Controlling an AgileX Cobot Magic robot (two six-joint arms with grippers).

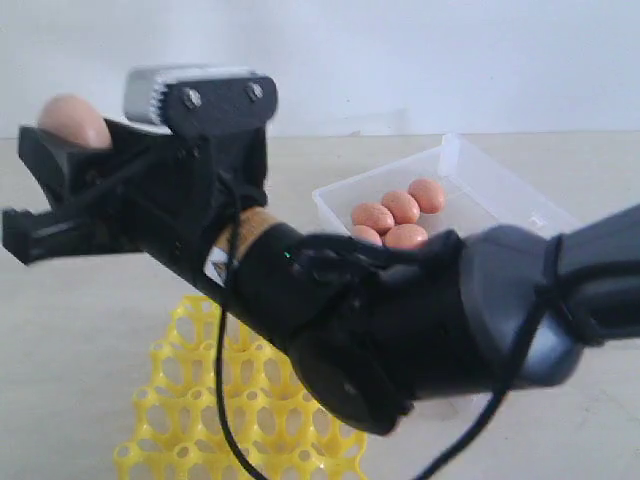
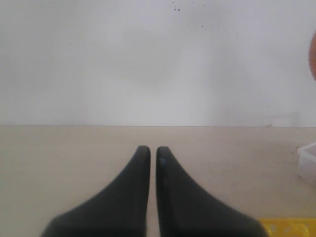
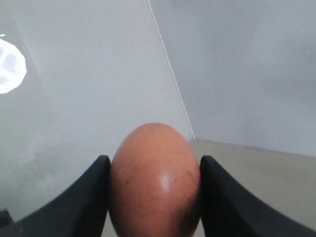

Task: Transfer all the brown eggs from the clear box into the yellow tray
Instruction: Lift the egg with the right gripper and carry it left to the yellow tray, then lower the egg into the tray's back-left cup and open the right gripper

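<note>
My right claw [image 3: 154,162] pinches one brown egg [image 3: 153,192] by its sides, held high, likely for carrying to the yellow tray [image 1: 270,425].

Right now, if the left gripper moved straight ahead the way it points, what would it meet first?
Likely only the white wall beyond the beige tabletop; the path of the left gripper over it looks free. The clear plastic box and yellow egg tray sit aside.
</note>
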